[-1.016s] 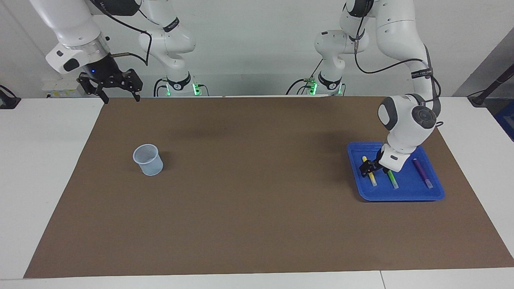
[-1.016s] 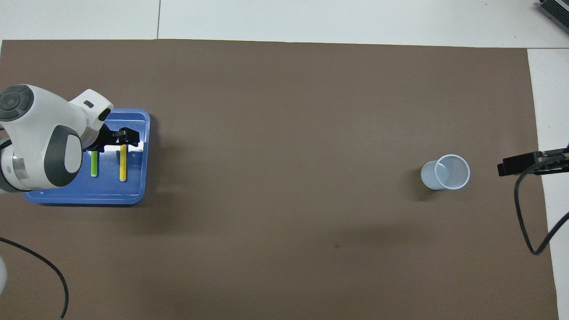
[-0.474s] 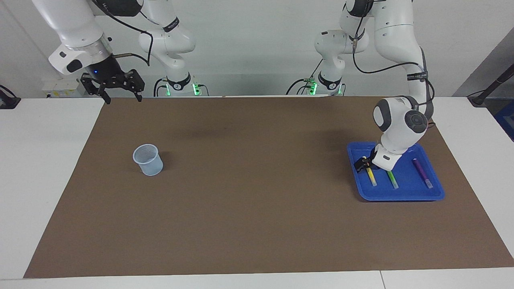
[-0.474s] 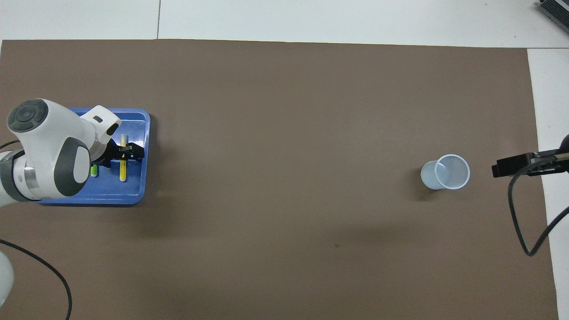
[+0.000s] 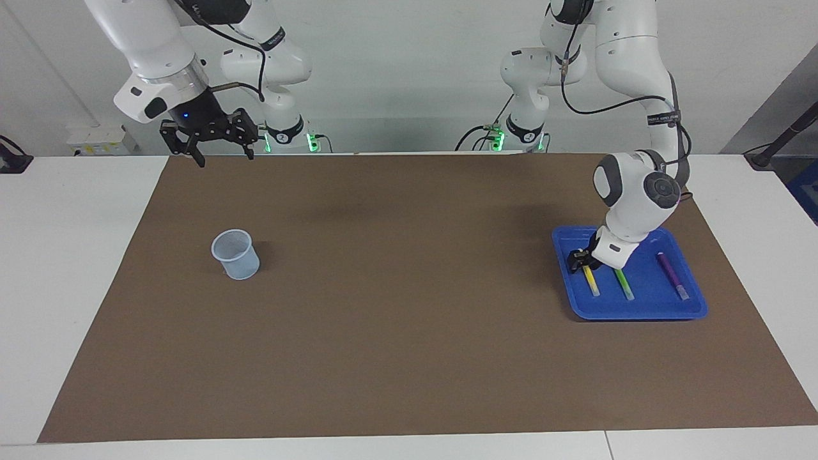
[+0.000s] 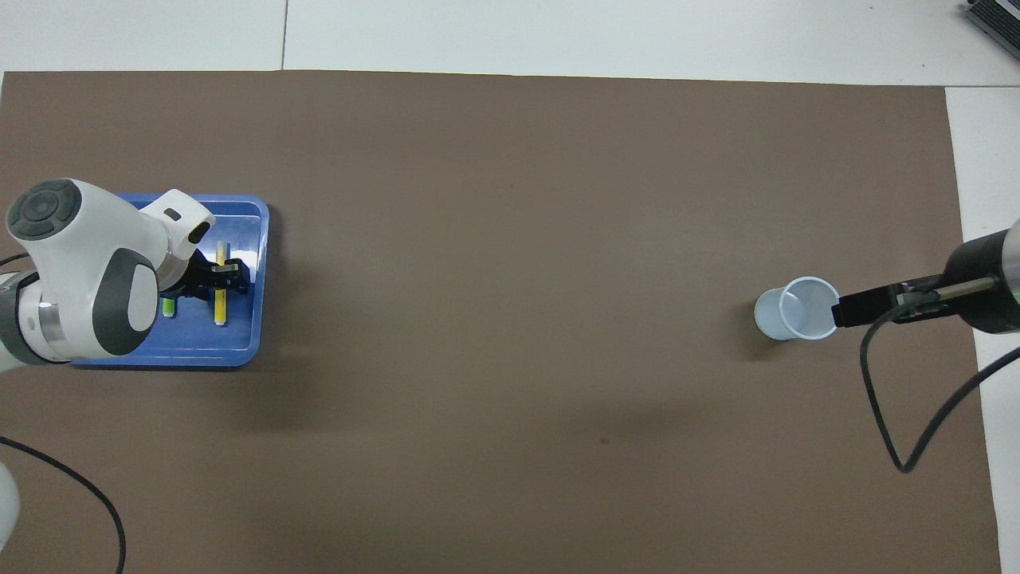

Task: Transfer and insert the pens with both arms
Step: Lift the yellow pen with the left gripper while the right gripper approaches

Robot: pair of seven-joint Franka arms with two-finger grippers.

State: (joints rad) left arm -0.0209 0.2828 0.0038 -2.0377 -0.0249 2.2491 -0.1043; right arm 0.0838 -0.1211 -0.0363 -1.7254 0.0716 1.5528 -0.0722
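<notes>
Three pens lie in a blue tray [image 5: 693, 312] at the left arm's end of the brown mat [image 5: 409, 332]: a yellow pen [image 5: 592, 281], a green pen [image 5: 625, 285] beside it, and a purple pen [image 5: 672, 275] set apart toward the tray's outer side. All three lie roughly parallel, their pale ends pointing away from the robots. The left gripper [image 5: 580, 258] is down in the tray at the yellow pen's robot-side end, its fingers straddling the pen; whether they have clamped on it or only stand close around it cannot be told. The pen rests on the tray floor. In the overhead view the left gripper [image 6: 221, 269] crosses the yellow pen [image 6: 220, 307] while the arm's wrist covers most of the green pen [image 6: 168, 306]. The right gripper [image 5: 216, 142] hangs in the air over the right arm's end of the mat, fingers spread apart and holding nothing. A pale translucent cup [image 5: 236, 254] stands upright on the mat toward the right arm's end.
</notes>
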